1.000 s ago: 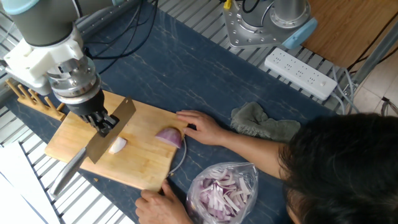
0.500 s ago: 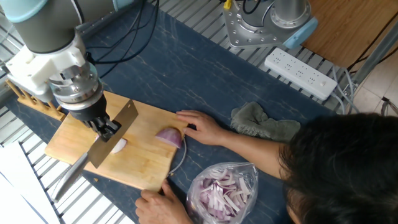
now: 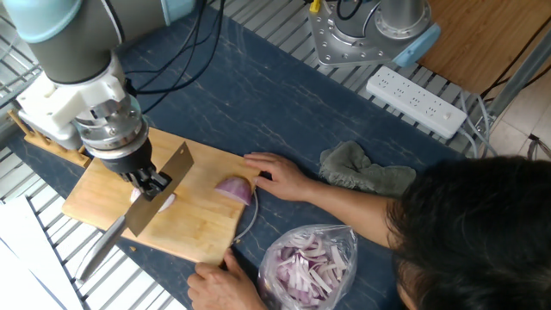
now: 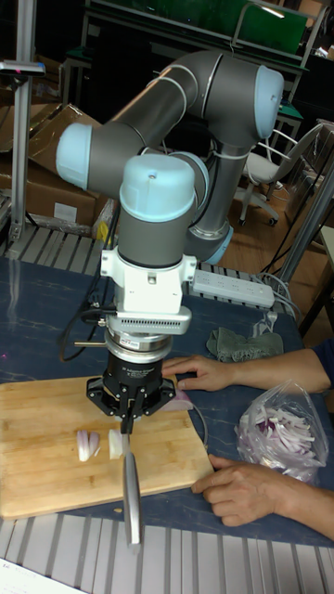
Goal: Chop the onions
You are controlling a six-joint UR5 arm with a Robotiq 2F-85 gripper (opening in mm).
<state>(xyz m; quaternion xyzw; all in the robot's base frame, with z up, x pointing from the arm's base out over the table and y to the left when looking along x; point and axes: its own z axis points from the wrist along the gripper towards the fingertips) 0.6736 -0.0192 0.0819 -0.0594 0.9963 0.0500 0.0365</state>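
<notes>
A dark blue marbled mat [image 3: 258,95] covers the slatted metal table [image 3: 39,224]. Beyond the mat's far edge lies a white power strip [image 3: 416,101], with a wooden floor [image 3: 482,39] behind it. Behind the table stand cardboard boxes [image 4: 37,176], a swivel chair [image 4: 264,172] and a green-topped bench [image 4: 269,28].

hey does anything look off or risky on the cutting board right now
Yes: a person's hand rests on the board beside the purple onion half, close to the knife the gripper holds. Nothing is spilled.
</notes>
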